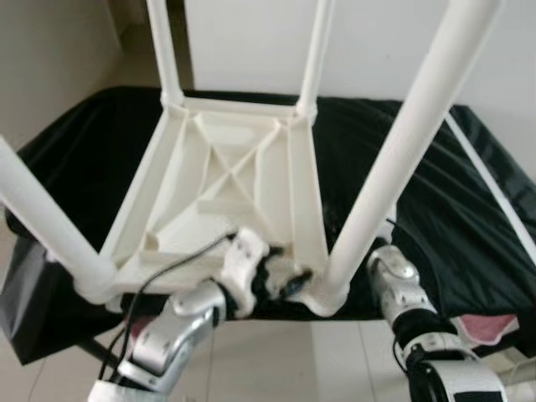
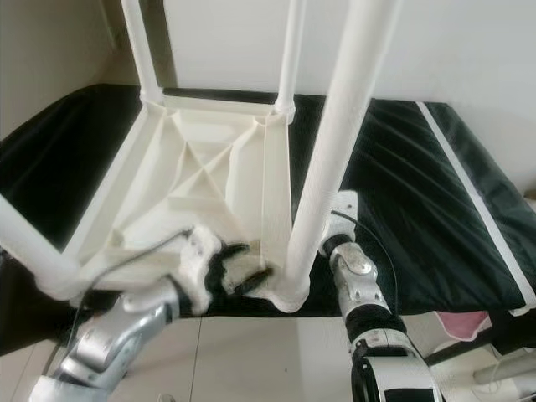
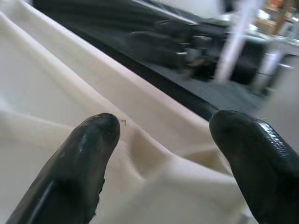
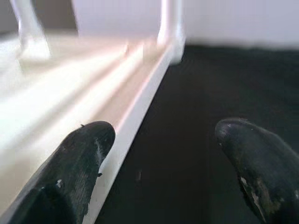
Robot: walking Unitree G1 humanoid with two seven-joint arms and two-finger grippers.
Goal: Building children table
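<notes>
A white plastic children's table (image 1: 230, 180) lies upside down on a black-covered surface (image 1: 452, 209), its legs pointing up. The near right leg (image 1: 394, 167) rises from the near right corner socket. My left gripper (image 1: 283, 279) is open at the table's near edge, close to that corner, its black fingertips (image 3: 88, 154) spread over the white rim (image 3: 154, 158). My right gripper (image 4: 163, 158) is open beside the table's right side rail (image 4: 135, 116), over the black cover, hidden behind the near right leg in the eye views.
A white strip (image 1: 486, 176) lies across the black cover at the right. A pink and white object (image 1: 486, 328) sits at the cover's near right edge. Pale tiled floor (image 1: 276, 360) lies below. A white wall (image 2: 452, 50) stands behind the table.
</notes>
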